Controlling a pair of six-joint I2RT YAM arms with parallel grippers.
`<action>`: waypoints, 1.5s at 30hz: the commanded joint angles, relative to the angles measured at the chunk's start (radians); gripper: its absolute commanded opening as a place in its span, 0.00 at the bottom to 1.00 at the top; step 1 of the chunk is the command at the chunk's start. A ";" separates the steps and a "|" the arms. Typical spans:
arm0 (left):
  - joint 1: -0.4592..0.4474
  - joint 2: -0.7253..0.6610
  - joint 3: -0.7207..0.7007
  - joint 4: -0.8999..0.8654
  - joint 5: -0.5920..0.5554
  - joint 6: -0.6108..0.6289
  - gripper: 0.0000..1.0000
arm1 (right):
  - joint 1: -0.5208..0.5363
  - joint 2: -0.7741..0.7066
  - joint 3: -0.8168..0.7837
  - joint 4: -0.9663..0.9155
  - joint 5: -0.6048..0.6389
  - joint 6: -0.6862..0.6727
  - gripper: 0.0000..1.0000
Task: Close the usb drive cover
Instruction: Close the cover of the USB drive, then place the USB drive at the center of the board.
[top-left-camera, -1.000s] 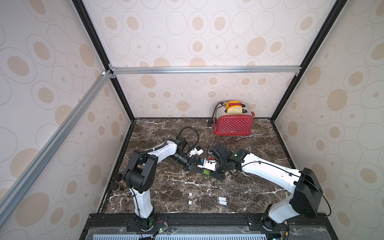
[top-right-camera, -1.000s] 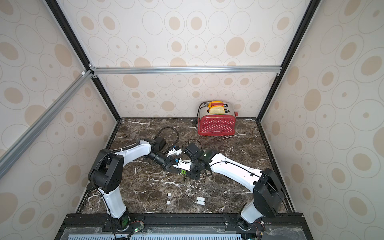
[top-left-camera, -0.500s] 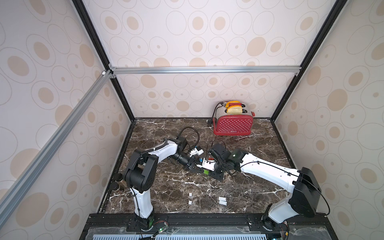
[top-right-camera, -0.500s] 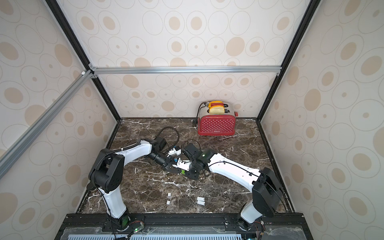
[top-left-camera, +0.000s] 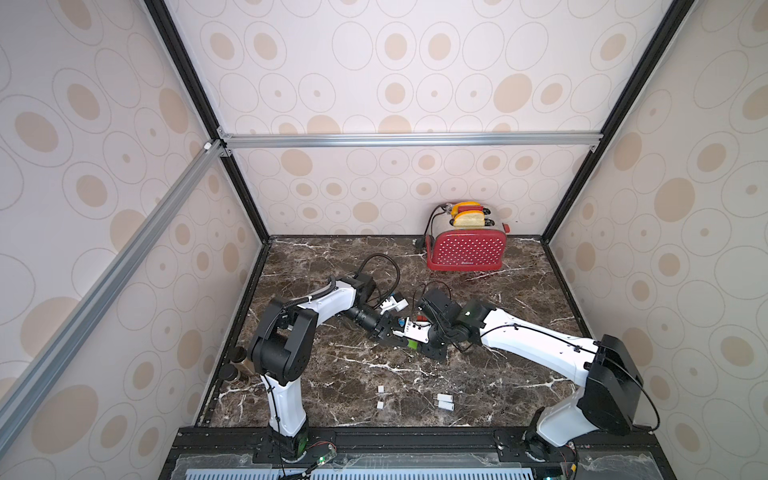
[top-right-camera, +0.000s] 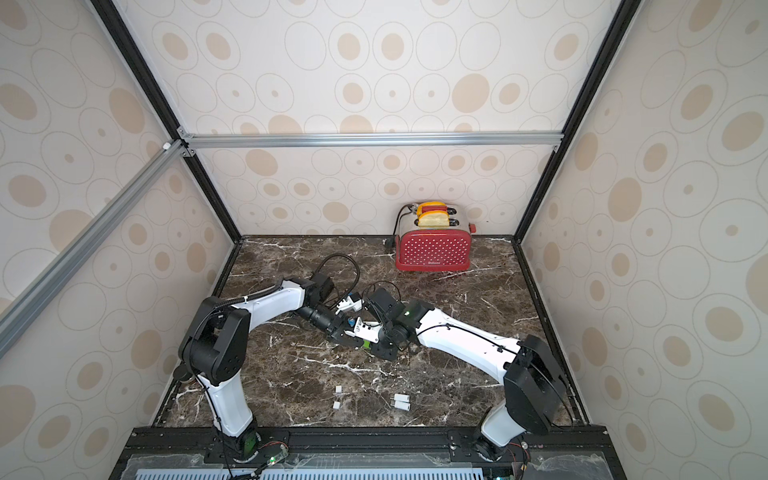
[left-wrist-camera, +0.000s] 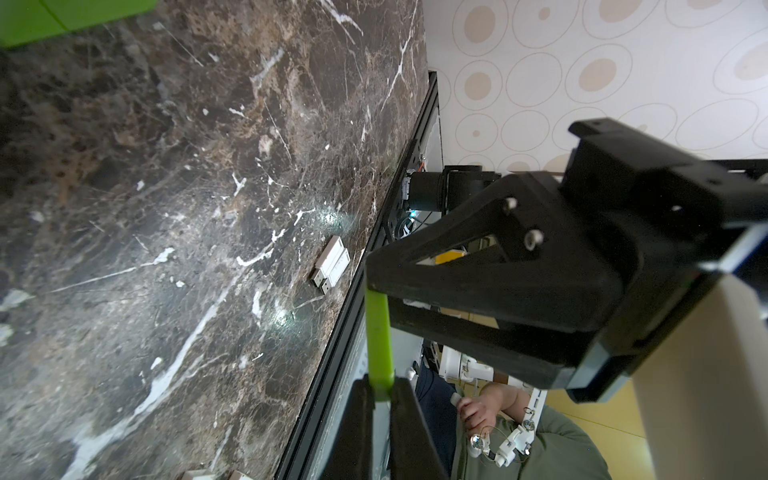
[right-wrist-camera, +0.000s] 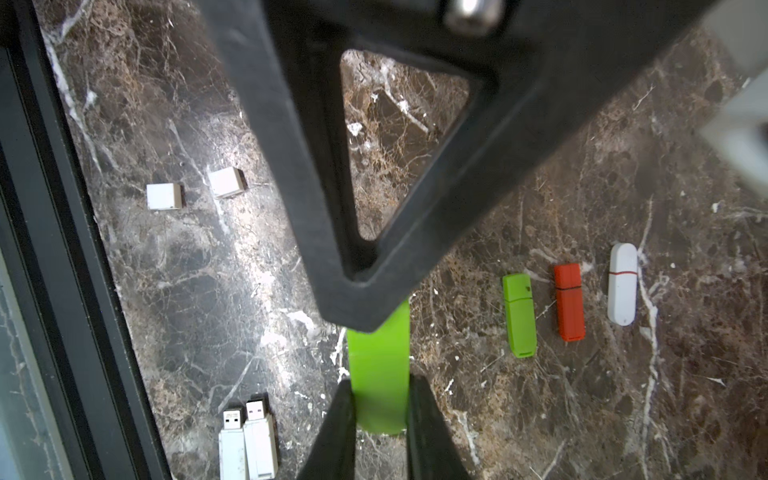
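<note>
A green usb drive (right-wrist-camera: 380, 374) hangs just above the marble, held at both ends; it also shows in both top views (top-left-camera: 412, 343) (top-right-camera: 365, 343). My right gripper (right-wrist-camera: 380, 399) is shut on one end. My left gripper (left-wrist-camera: 379, 388) is shut on the thin edge of the other end. The two grippers meet tip to tip at mid-table, left gripper (top-left-camera: 394, 335) and right gripper (top-left-camera: 422, 341). A faint seam crosses the green drive, and no metal plug shows between the fingers. Whether the cover sits fully home I cannot tell.
Below the grippers lie a capped green drive (right-wrist-camera: 519, 316), a red drive (right-wrist-camera: 569, 301) and a white drive (right-wrist-camera: 622, 282). Two uncapped white drives (top-left-camera: 444, 401) and two white caps (top-left-camera: 380, 397) lie near the front edge. A red toaster (top-left-camera: 467, 249) stands at the back wall.
The right gripper has edged a little toward the left gripper, so the two stand closer on the green drive. The left arm has hardly moved.
</note>
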 joint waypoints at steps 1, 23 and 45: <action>-0.044 -0.034 0.016 -0.014 0.034 0.022 0.24 | 0.004 -0.031 -0.001 0.168 -0.001 -0.045 0.07; 0.161 -0.371 -0.120 -0.010 -0.491 0.265 0.96 | -0.171 0.111 0.016 -0.112 0.037 -0.267 0.10; 0.152 -0.507 -0.238 0.036 -0.725 0.472 0.99 | -0.136 0.416 0.196 -0.206 0.059 -0.289 0.11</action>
